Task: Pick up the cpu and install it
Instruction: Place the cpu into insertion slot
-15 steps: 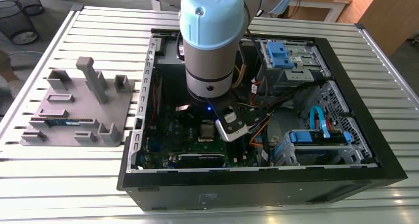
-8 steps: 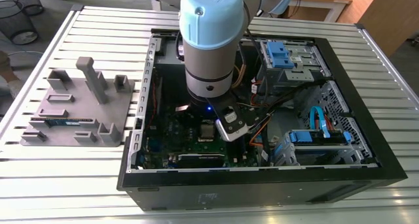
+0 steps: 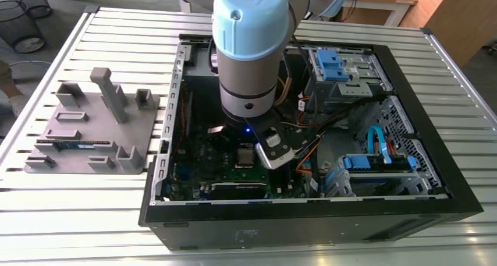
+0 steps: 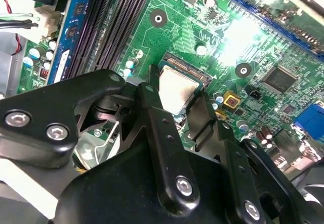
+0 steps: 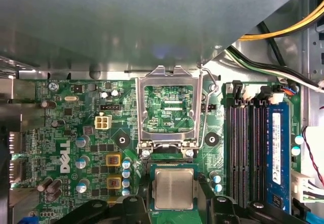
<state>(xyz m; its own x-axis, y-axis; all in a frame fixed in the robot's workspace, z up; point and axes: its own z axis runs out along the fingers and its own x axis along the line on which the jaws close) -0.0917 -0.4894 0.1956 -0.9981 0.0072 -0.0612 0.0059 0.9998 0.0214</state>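
The cpu (image 5: 173, 188) is topped with dull grey metal. Beside the cpu, a shiny metal frame (image 5: 169, 78) and a glossy green board (image 5: 131, 117) are seen.

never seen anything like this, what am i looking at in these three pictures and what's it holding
It is a robot arm reaching into an open computer case on a slatted metal table. The exterior view looks from outside; both wrist views ride on the arm and look at the green motherboard. The gripper appears closed on the cpu, a small silvery chip, just by the opened socket frame. A grey holder lies on the table beside the case.
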